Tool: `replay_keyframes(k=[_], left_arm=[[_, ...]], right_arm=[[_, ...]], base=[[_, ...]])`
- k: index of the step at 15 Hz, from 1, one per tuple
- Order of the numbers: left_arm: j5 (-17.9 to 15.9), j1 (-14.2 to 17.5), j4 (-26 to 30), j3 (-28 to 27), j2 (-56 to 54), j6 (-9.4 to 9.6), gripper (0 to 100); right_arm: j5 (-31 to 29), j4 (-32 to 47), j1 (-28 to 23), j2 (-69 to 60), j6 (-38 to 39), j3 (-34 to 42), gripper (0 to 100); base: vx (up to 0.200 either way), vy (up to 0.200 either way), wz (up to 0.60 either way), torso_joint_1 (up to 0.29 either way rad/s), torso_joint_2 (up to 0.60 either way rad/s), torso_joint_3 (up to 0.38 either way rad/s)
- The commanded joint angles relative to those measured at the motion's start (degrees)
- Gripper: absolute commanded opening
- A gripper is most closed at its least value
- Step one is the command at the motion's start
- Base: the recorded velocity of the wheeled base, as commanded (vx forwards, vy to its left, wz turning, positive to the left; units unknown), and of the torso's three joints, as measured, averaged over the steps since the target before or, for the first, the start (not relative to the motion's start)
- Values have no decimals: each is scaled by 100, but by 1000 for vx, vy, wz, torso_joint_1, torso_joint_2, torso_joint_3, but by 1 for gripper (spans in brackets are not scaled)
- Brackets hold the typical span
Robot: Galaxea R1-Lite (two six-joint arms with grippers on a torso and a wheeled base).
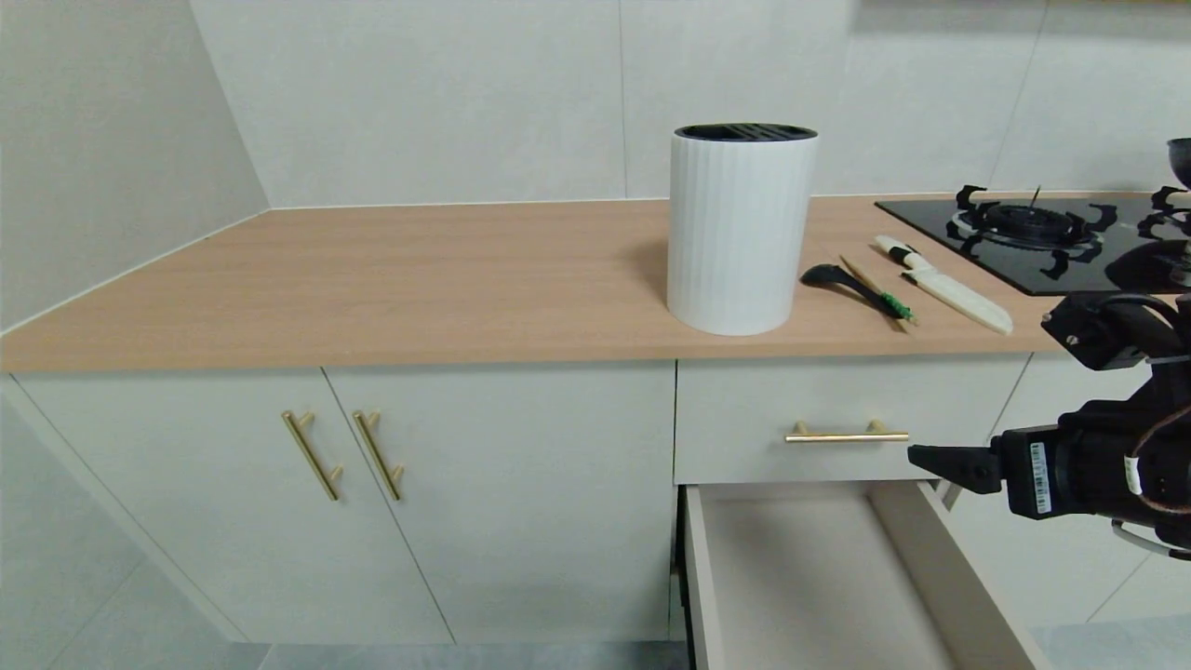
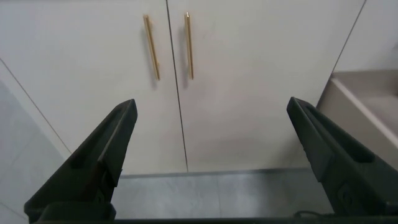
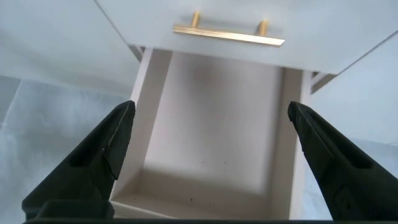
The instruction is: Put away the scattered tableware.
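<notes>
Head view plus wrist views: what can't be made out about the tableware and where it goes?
- White holder, head view: contents hidden by its own wall and dark slotted top.
- Wooden stick, head view: partly under the black spoon; one or a pair, too small to tell.
- Open drawer, head view: near end cut off by the bottom edge.
- Stove, head view: cut off by the right edge.

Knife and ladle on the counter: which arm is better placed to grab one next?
Right, probably. The right claw hangs open by the open drawer, below the knife and ladle at the right end of the counter. The left claw faces the cabinet doors farther left.
</notes>
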Motion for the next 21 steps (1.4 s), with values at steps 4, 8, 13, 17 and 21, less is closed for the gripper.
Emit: replay_keyframes(k=[4, 8, 13, 17, 21], left_arm=[[1, 1, -1, 1, 5, 0, 100], [1, 1, -1, 1, 5, 0, 100], [1, 1, 8, 1, 5, 0, 100], [1, 1, -1, 1, 5, 0, 100], [1, 1, -1, 1, 5, 0, 100]], right_arm=[[0, -6, 5, 116, 1, -7, 100], [0, -455, -127, 450, -16, -33, 100], [-149, -1386, -636, 1655, -86, -1264, 100], [-852, -1413, -645, 2199, 72, -1712, 100], [-1098, -1720, -645, 2815, 177, -1879, 100]], base=[[0, 0, 0, 190, -475, -287], [0, 0, 0, 84, -205, -124], [0, 0, 0, 0, 0, 0], [0, 0, 0, 0, 0, 0], [0, 0, 0, 0, 0, 0]])
